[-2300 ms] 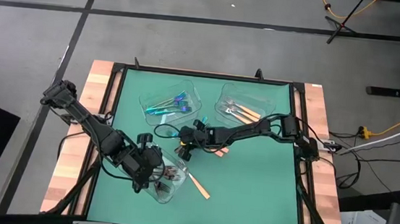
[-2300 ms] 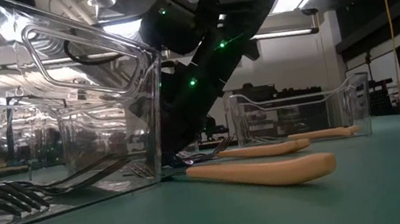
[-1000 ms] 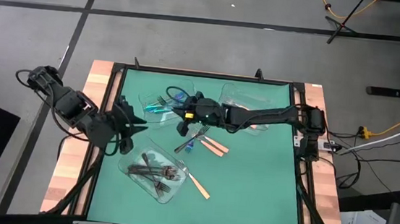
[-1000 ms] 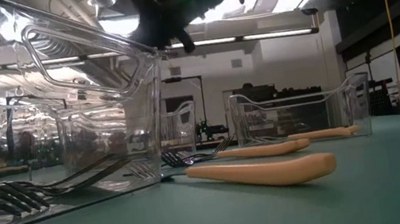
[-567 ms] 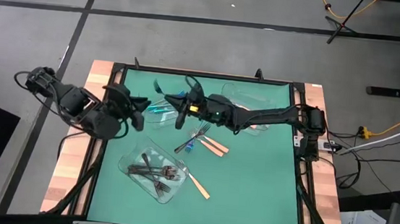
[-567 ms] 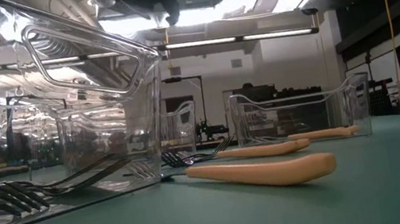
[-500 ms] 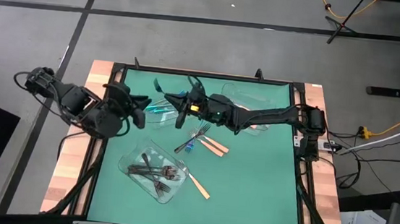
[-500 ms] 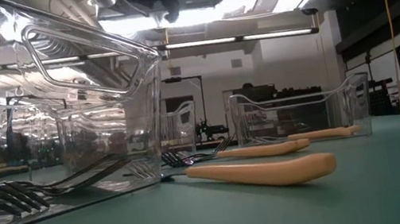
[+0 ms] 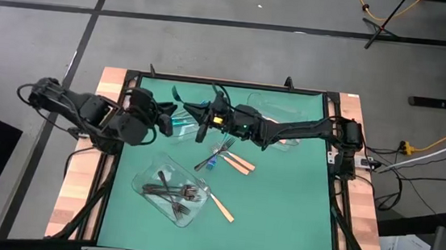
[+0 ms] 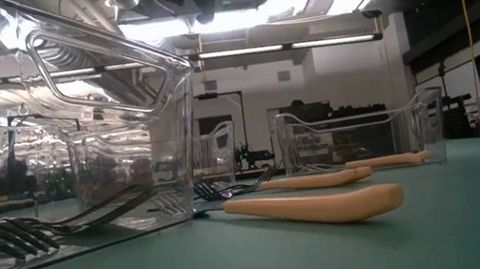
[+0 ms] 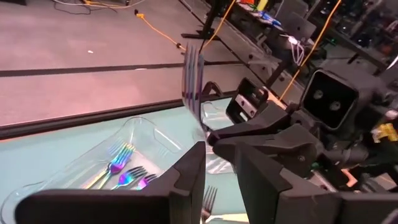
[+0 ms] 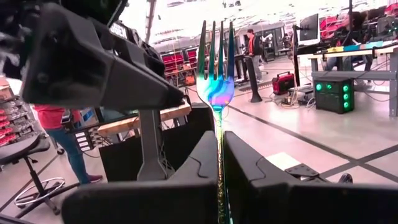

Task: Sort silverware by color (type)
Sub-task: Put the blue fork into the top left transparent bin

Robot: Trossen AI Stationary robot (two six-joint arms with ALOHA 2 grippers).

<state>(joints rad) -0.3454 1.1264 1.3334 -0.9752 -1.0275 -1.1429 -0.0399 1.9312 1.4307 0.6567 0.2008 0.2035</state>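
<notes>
Right hand (image 9: 204, 122) over the back of the green bench (image 9: 281, 203), fingers clamped on a slim iridescent blue-purple fork (image 12: 216, 84), tines up; its handle shows between the fingers. Left hand (image 9: 165, 120) just beside it, fingers apart, nothing in them. Under both, a clear plastic tray (image 11: 140, 134) with more iridescent forks (image 11: 121, 155), partly covered by the arms in the high view. Mid-bench: loose orange-handled forks (image 9: 232, 160), tines tangled, count unclear. Near front, another clear tray (image 9: 147, 175) holds dark brown-black forks (image 9: 170, 192); an orange-handled utensil (image 10: 314, 205) lies just beside it. Third tray (image 10: 356, 135) behind, contents hard to make out. Person (image 12: 59, 137) in the room beyond, partly cut off.
</notes>
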